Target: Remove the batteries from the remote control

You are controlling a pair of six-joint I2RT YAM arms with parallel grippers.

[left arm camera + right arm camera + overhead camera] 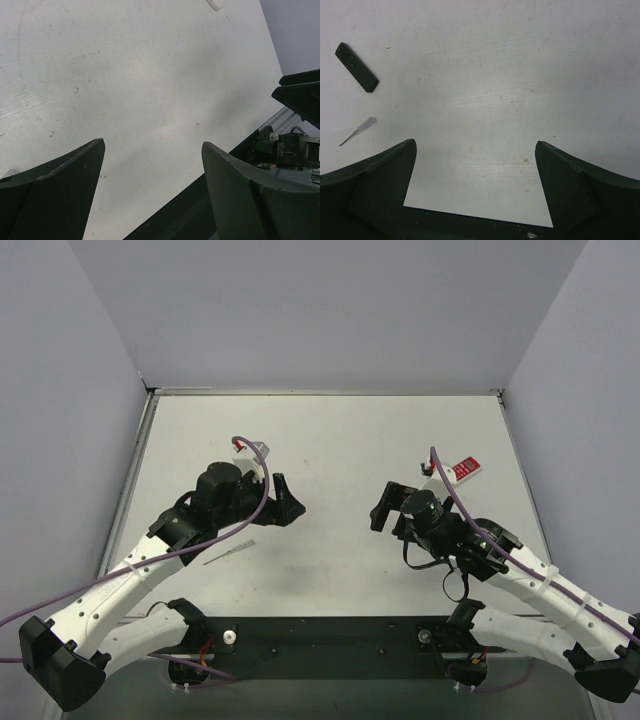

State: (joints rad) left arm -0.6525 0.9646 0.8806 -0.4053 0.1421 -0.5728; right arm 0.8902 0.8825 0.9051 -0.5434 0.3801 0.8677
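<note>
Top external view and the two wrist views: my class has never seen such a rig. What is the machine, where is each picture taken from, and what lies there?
The machine is two robot arms bolted at the near edge of the table. The top view looks down from above and behind them. The other two come from a camera on each wrist; the dark shapes at the bottom are that arm's own fingers. The left end effector and right end effector are both open, holding nothing. On the table lie a slim black remote control, a thin clear pointed tool and a red-and-white remote control. No batteries show.
</note>
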